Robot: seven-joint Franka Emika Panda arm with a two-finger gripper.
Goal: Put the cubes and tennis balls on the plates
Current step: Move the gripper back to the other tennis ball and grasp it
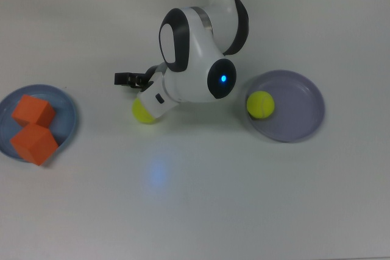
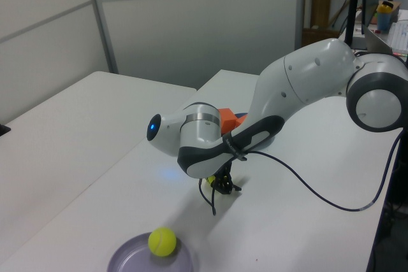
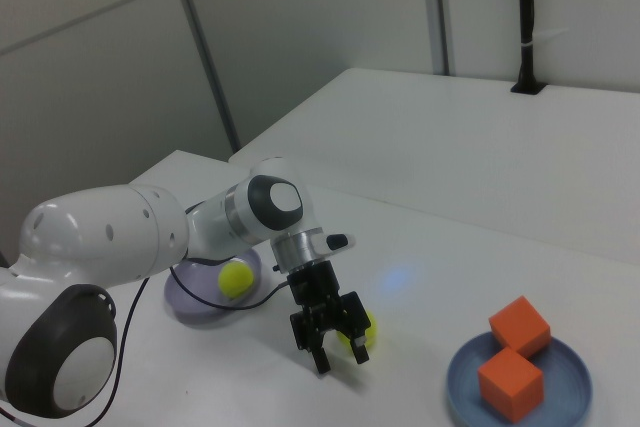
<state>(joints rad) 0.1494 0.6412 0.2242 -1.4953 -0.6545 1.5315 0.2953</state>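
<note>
Jaws of the gripper (image 3: 340, 344) stand apart, loose tennis ball (image 3: 360, 331) just beside them; centre over it before closing.

Bare table (image 1: 201, 187) separates both plates (image 1: 67, 120); arm (image 1: 195, 59) overhangs middle.

lab/office | white tables (image 3: 480, 137) | partition walls (image 2: 191, 23) | cluttered shelf (image 2: 389, 11)

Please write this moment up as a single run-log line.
cubes: both on blue plate | one tennis ball: on lavender plate | loose ball: on table, beside open tool, ungrasped | task: incomplete
</note>
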